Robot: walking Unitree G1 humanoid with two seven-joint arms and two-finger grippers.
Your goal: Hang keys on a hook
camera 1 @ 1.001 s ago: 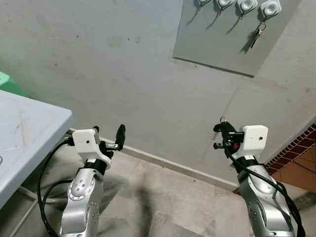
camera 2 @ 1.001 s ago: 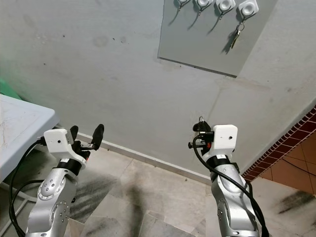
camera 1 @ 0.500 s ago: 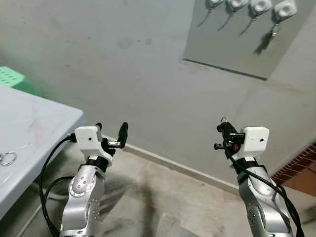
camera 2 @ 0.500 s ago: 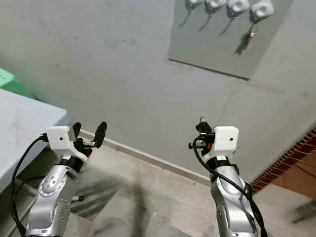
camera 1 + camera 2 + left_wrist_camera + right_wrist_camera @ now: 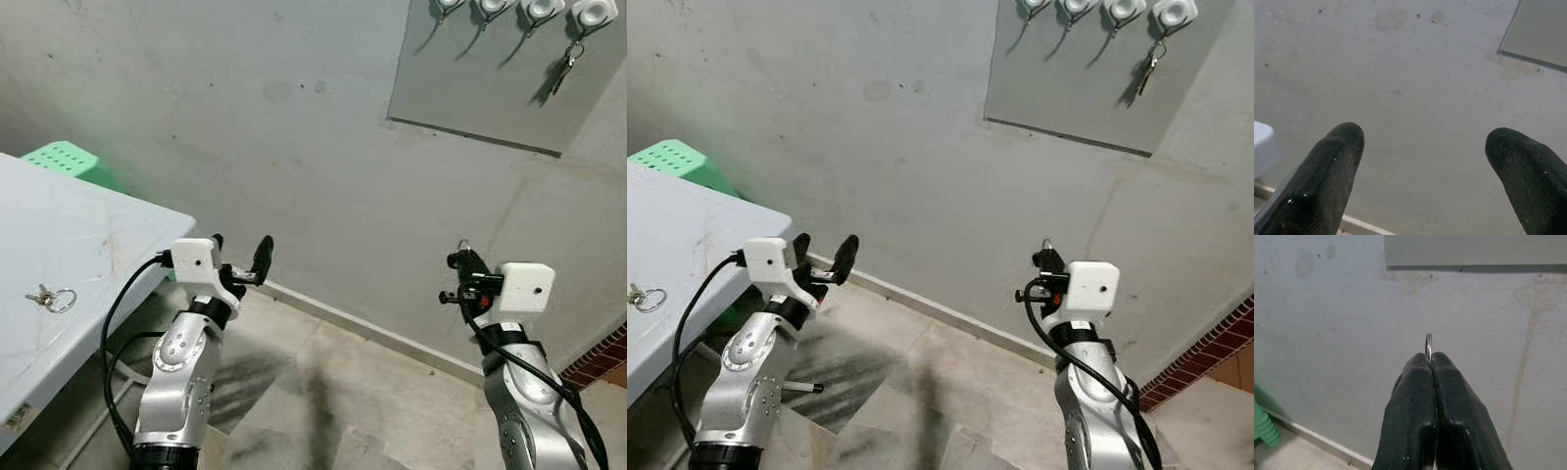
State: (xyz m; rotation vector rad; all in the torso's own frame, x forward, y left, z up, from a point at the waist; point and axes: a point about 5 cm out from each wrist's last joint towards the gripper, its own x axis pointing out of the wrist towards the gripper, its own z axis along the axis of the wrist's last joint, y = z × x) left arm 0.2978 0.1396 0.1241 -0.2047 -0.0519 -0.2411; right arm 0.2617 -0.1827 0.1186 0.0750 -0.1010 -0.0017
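Below wall hooks (image 5: 524, 10): right claw (image 5: 1429, 363) clenched on key ring (image 5: 1428, 345), left claw (image 5: 240, 266) released, fingers apart.

Table (image 5: 118, 245) left (keys (image 5: 49, 297) on it); hook board (image 5: 490, 88) upper right.

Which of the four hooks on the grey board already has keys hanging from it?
The rightmost hook, at the board's right end: a bunch of keys hangs under it. The other three are bare.
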